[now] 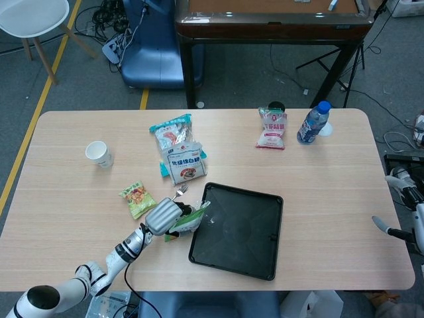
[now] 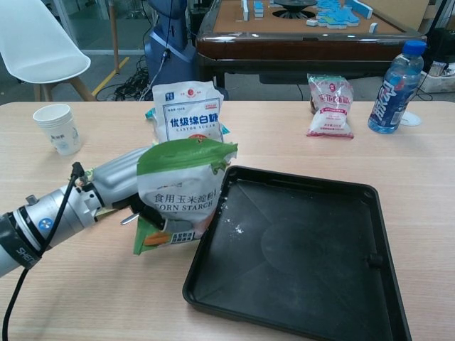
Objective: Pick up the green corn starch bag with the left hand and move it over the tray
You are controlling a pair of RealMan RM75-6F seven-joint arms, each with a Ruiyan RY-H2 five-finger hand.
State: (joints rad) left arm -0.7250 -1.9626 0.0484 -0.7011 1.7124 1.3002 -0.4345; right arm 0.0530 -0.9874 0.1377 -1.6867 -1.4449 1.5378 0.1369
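The left hand [image 2: 117,186] grips the corn starch bag [image 2: 183,197] upright at the tray [image 2: 298,323] rim — its lower edge may catch and shove the tray.

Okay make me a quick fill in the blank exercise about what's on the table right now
1. The left hand holds the green corn starch bag at the tray's ____ edge.
2. The water bottle has a ____ cap.
3. The paper cup stands ____ on the table.
4. The tray is ____ in colour.

Missing words: left; blue; upright; black
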